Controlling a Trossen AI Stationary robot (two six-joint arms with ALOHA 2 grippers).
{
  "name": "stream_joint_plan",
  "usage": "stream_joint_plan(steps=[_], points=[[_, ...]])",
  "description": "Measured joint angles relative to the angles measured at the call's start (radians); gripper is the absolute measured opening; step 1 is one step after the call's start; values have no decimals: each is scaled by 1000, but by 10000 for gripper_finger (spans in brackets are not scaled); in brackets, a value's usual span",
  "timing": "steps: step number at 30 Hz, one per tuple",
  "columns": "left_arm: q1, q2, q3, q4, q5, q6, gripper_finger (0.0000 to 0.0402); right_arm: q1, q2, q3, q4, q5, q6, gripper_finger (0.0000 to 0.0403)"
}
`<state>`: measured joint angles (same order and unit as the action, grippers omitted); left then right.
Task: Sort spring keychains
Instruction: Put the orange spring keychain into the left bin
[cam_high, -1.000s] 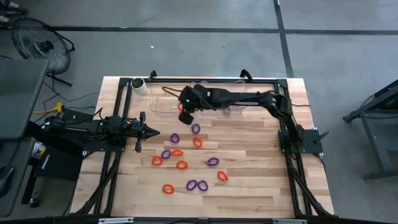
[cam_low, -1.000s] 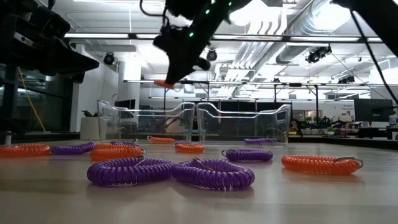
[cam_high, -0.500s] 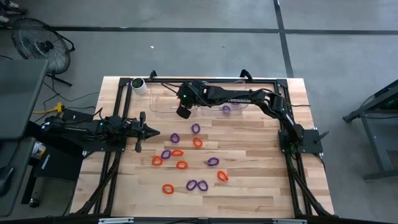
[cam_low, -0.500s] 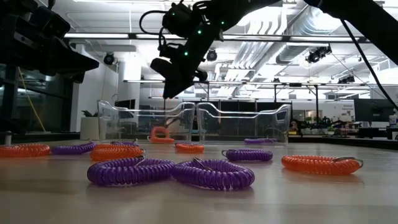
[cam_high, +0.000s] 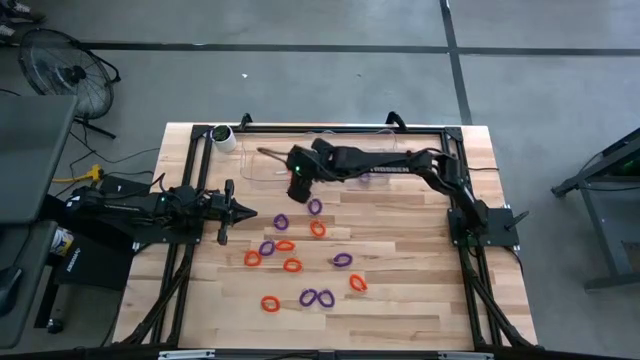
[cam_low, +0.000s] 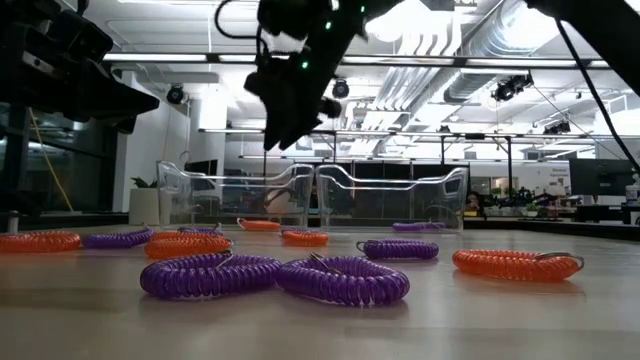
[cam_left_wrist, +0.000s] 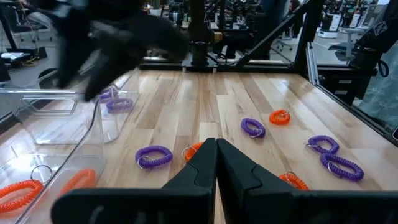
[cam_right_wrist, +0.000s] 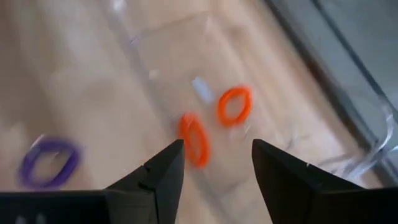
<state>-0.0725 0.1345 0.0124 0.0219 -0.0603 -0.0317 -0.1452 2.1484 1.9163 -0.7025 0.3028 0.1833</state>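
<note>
Several orange and purple spring keychains lie flat on the wooden table, among them a purple one (cam_high: 281, 221) and an orange one (cam_high: 318, 229). Two clear bins stand at the far side. The left bin (cam_high: 262, 166) holds two orange keychains (cam_right_wrist: 234, 106) (cam_right_wrist: 194, 140). The right bin (cam_high: 385, 172) holds two purple ones (cam_high: 365, 177). My right gripper (cam_right_wrist: 217, 174) hangs open above the left bin's near part (cam_high: 297, 183), tilted downward, with nothing between its fingers. My left gripper (cam_high: 245, 212) waits shut at the table's left side.
A white cup (cam_high: 225, 138) stands at the far left corner beside the left bin. The black frame rail (cam_high: 330, 128) runs along the far edge. A purple keychain (cam_right_wrist: 50, 162) lies on the table just outside the left bin's near wall.
My right gripper has opened above the left bin and let go of an orange keychain. The keychain has fallen into the bin, stood on edge for a moment, and now lies on the bin floor. The gripper has stayed over the bin.
</note>
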Motion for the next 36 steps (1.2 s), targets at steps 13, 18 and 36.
stream_joint_plan(steps=[13, 18, 36], points=[[0, 0, 0, 0, 0, 0, 3, 153, -100, -1, -482, -129, 284, 183], [0, 0, 0, 0, 0, 0, 3, 215, -103, -1, -637, -160, 389, 183], [0, 0, 0, 0, 0, 0, 3, 481, -110, -1, -785, -204, 607, 183]])
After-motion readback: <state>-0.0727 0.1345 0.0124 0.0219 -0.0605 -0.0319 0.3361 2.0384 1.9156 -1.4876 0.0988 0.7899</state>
